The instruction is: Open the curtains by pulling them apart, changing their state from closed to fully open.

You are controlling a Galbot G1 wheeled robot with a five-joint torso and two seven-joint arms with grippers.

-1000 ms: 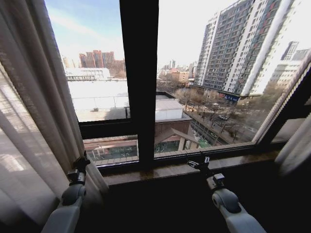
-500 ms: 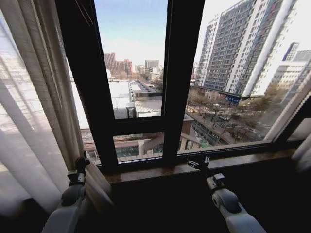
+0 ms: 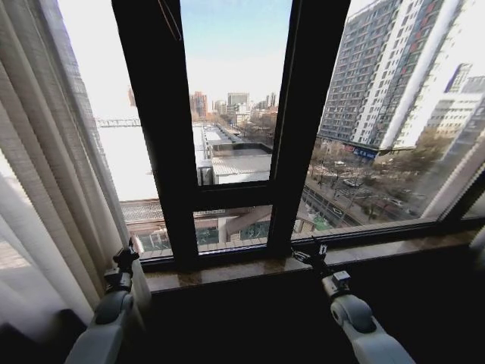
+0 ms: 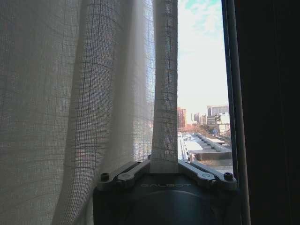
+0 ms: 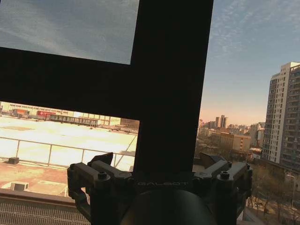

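The curtains (image 3: 45,189) hang bunched at the left edge of the window (image 3: 235,114), leaving the dark window frame (image 3: 151,152) and the city view uncovered. The left hand (image 3: 123,256) is clamped on a narrow fold of the sheer fabric (image 4: 165,117), low near the window sill (image 3: 250,267). The right hand (image 3: 309,254) hovers spread open over the sill, gripping nothing, facing the frame.

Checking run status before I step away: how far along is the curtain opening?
Mostly done: the window is uncovered across the head view. In hand: the left gripper is shut on a pleat of the left curtain, bunched at the left. The right gripper is open over the sill, empty.
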